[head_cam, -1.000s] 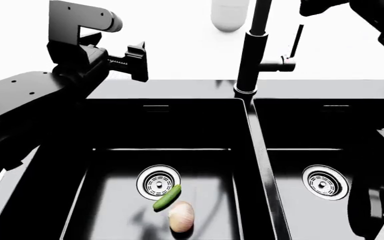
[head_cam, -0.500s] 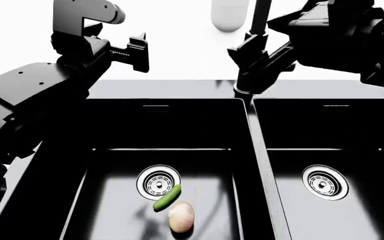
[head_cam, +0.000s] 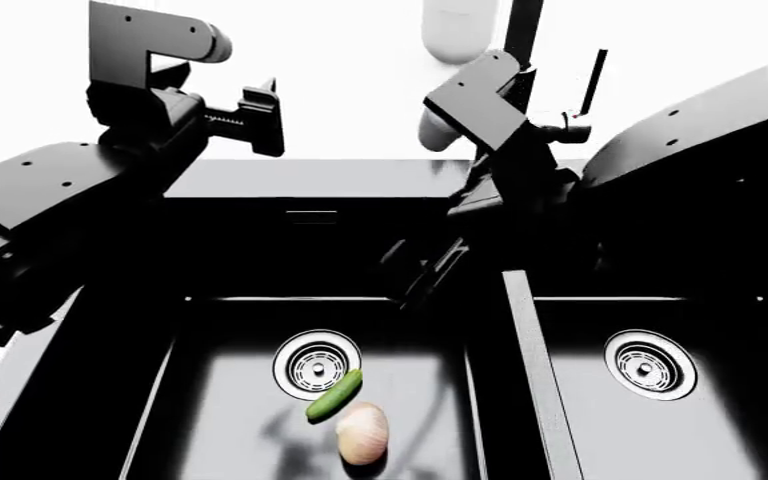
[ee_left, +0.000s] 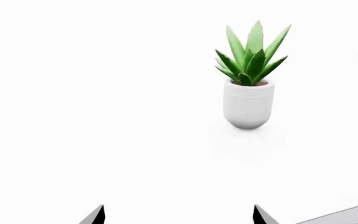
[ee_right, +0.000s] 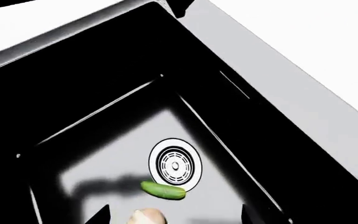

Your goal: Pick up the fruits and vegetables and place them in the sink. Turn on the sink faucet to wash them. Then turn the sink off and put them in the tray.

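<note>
A stubby green cucumber and a pale onion lie side by side on the floor of the left basin of the black sink, just in front of its drain. My right gripper hangs over the back of that basin, open, well above both. In the right wrist view the cucumber and onion show below the open gripper. My left gripper is open and empty, raised over the counter behind the sink's left side. The black faucet and its lever stand behind the right arm. The tray is out of view.
A white pot with a green plant stands on the white counter ahead of the left gripper. The right basin has its own drain. The right arm's bulk covers the counter and sink rim at the right.
My right arm has swung from up by the faucet down and left over the left basin. The left arm has hardly shifted. The cucumber and onion have not moved.
</note>
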Controlling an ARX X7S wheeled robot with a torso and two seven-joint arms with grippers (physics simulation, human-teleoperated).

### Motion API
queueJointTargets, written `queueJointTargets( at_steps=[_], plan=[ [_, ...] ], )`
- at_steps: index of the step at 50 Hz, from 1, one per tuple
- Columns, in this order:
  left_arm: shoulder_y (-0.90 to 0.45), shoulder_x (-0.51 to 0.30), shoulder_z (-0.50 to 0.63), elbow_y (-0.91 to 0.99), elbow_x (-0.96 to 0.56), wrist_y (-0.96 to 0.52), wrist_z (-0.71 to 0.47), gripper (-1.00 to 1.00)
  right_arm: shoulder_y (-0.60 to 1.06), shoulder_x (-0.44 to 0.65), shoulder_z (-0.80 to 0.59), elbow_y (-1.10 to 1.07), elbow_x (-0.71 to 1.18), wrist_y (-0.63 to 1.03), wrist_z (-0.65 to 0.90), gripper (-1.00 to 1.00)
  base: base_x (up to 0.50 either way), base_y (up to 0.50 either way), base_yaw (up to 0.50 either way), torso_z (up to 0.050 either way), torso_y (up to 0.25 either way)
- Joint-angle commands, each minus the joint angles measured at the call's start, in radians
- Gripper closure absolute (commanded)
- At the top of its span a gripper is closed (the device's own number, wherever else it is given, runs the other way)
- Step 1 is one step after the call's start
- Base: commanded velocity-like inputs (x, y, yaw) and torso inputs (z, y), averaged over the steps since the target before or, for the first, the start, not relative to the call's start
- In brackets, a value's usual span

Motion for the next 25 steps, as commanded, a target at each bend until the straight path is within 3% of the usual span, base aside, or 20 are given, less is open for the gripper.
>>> queueJointTargets(
  at_steps=[1,25],
  plan=[
    [-0.005,0.042,0.015,-0.100,0.035,0.041,0.061,-1.00,-0.068,-0.066,-0.072,0.165,-0.018,-0.039,-0.030,-1.00,0.00,0.00,0.00,0.000,0.000],
    [0.042,0.046,0.011,-0.081,0.031,0.070,0.060,-1.00,-0.156,-0.124,-0.221,0.183,-0.117,-0.074,-0.130,-1.00,0.00,0.00,0.00,0.000,0.000]
  ],
)
